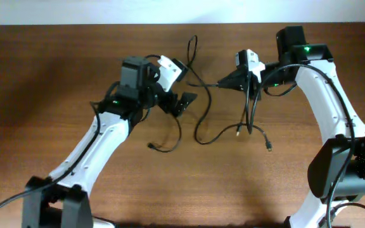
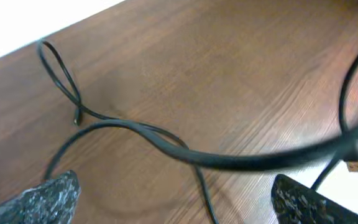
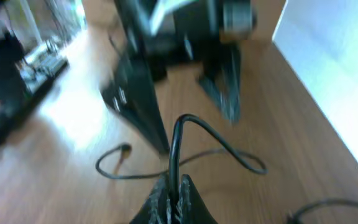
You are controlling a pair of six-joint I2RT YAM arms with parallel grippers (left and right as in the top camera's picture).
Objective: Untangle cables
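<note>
Currently right claw (image 3: pixel 173 190) clenched on thin black flexible cables (image 1: pixel 203 117) toward far edge of brown wooden counter (image 1: pixel 37 76); left claw (image 1: pixel 181 102) released.

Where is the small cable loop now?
Overhead view: the cable loop lies at the far middle, beyond and between the left claw and right claw.

Black cables (image 2: pixel 229 163), brown wood-grain table (image 1: pixel 43 76), white arms (image 1: pixel 100 144) with black joints

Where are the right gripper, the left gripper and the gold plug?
right gripper (image 3: pixel 174 190): right wrist view, between fingertips shut on a cable (image 3: pixel 174 149)
left gripper (image 2: pixel 176 199): left wrist view, between open fingertips
gold plug (image 2: pixel 353 166): left wrist view, plug body
</note>
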